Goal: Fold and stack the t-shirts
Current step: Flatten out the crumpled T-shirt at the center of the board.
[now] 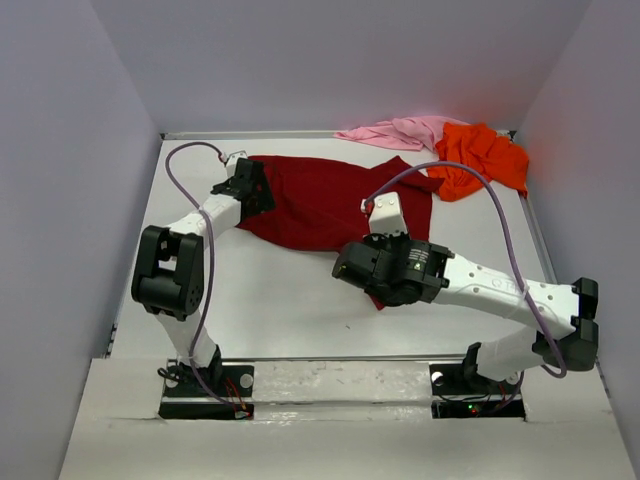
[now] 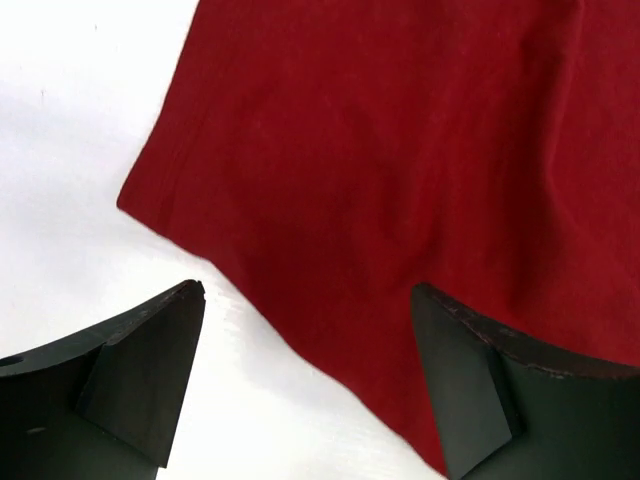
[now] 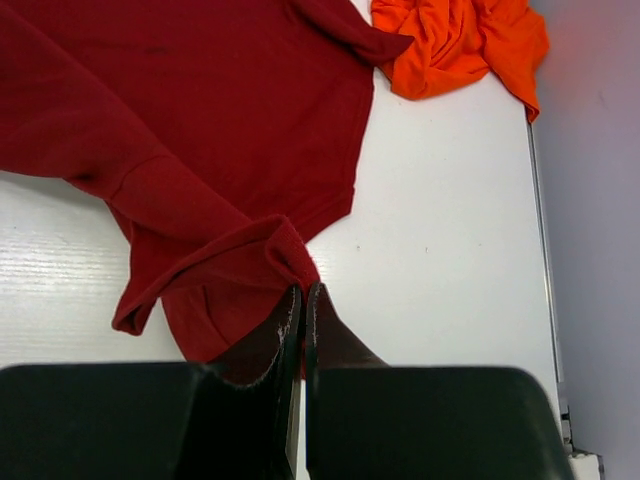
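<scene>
The dark red t-shirt (image 1: 310, 205) lies mostly spread out in the middle of the white table. My left gripper (image 1: 250, 185) hovers open over its left edge. In the left wrist view one finger is above the red cloth (image 2: 380, 150) and the other above bare table, with the gripper (image 2: 308, 290) holding nothing. My right gripper (image 1: 374, 288) is shut on a rolled fold of the red t-shirt (image 3: 200, 100) at its near right part (image 3: 303, 290). The orange t-shirt (image 1: 480, 160) (image 3: 450, 45) is crumpled at the far right corner. The pink t-shirt (image 1: 395, 130) is bunched beside it along the back wall.
Pale walls close the table (image 1: 280, 300) in at the back, left and right. A metal strip runs along the right edge (image 3: 545, 250). A purple cable (image 1: 490, 200) arcs over the right arm, and another loops by the left arm (image 1: 185, 170).
</scene>
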Action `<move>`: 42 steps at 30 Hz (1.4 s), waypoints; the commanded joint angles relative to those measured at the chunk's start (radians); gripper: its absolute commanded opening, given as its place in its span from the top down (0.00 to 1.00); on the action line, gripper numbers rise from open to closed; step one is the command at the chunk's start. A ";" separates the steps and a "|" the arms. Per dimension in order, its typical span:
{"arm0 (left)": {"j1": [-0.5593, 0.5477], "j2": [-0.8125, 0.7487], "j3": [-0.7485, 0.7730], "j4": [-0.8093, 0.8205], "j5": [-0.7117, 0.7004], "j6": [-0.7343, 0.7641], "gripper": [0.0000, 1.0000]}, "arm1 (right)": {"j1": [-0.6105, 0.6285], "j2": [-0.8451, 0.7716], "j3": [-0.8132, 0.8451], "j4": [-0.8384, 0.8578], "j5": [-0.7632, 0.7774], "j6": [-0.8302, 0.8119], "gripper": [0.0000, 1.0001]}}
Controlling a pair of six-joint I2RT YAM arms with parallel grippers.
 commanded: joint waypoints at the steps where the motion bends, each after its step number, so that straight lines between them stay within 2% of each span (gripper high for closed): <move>1: 0.005 0.044 0.084 -0.039 -0.066 -0.004 0.07 | 0.002 -0.077 -0.019 0.071 0.014 -0.030 1.00; 20: 0.018 0.128 0.094 -0.118 -0.104 0.027 0.08 | 0.002 -0.180 -0.068 0.109 0.013 -0.041 1.00; 25: 0.021 0.168 0.105 -0.135 -0.084 0.034 0.16 | 0.002 -0.250 -0.091 0.115 0.007 -0.059 1.00; 29: 0.021 0.185 0.090 -0.132 -0.055 0.050 0.27 | 0.002 -0.325 -0.096 0.119 -0.001 -0.068 1.00; 33: 0.021 0.202 0.085 -0.139 -0.043 0.057 0.47 | 0.002 -0.382 -0.098 0.149 -0.009 -0.114 1.00; 34: 0.021 0.198 0.078 -0.129 -0.035 0.059 0.60 | 0.002 -0.390 -0.102 0.152 -0.013 -0.119 1.00; 35: 0.021 0.187 0.067 -0.124 -0.014 0.066 0.68 | 0.002 -0.402 -0.104 0.155 -0.013 -0.122 1.00; 37: 0.019 0.170 0.056 -0.122 0.011 0.065 0.97 | 0.002 -0.407 -0.114 0.155 -0.013 -0.125 1.00; 38: 0.016 0.140 0.035 -0.119 0.018 0.060 1.00 | 0.002 -0.407 -0.116 0.152 -0.013 -0.125 1.00; 42: -0.030 0.025 -0.028 -0.113 0.002 0.062 1.00 | 0.002 -0.402 -0.122 0.151 -0.009 -0.122 1.00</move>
